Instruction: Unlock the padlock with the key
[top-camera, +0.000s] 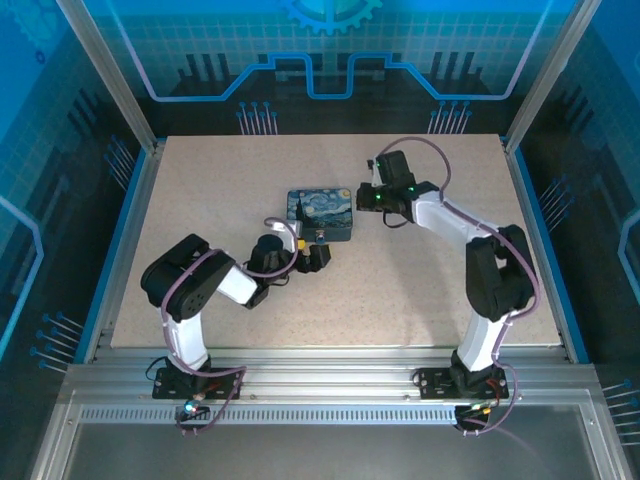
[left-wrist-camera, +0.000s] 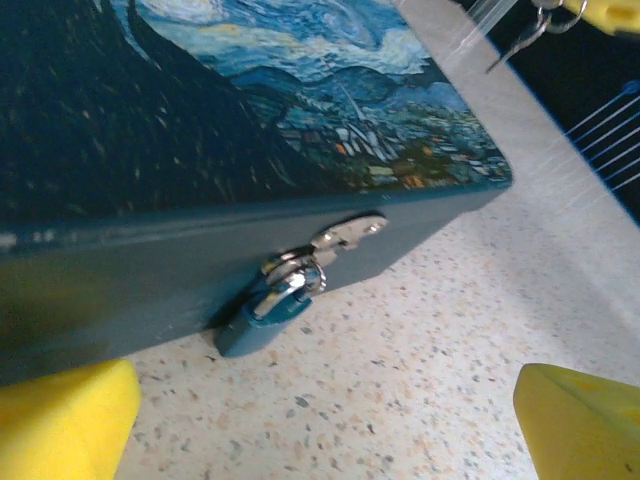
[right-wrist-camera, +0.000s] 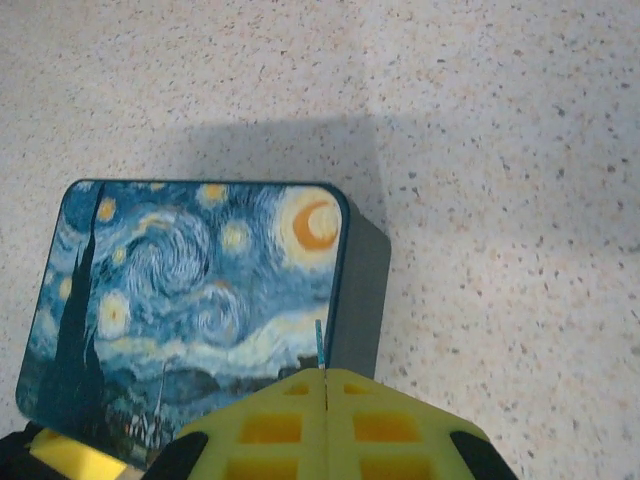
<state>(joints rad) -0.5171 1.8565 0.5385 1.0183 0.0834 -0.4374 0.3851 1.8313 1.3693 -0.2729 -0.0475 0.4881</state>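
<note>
From where I stood, the left tool (left-wrist-camera: 325, 418) hung low over the desk (left-wrist-camera: 430, 370) with its yellow pads spread wide and nothing between them. Straight ahead of it, roughly centred between the pads, the small blue padlock (left-wrist-camera: 268, 318) hung from the silver hasp (left-wrist-camera: 345, 236) on the near wall of the Starry Night box (left-wrist-camera: 300, 110). Its shackle was up at the hasp and its body slanted down toward that tool's left, the bottom end at or very near the desk. I could not see the keyhole. The right tool (right-wrist-camera: 325, 385) was pressed together on the key (right-wrist-camera: 320, 345), whose thin blade poked out ahead of its tips above the lid's edge. That tool sat across the box from the padlock, up and to the right of the left tool, so the left arm was clearly the nearer one. As I judged it, the key would have to come around to the padlock's low end along that slanted axis, with the left tool steadying the body.
</note>
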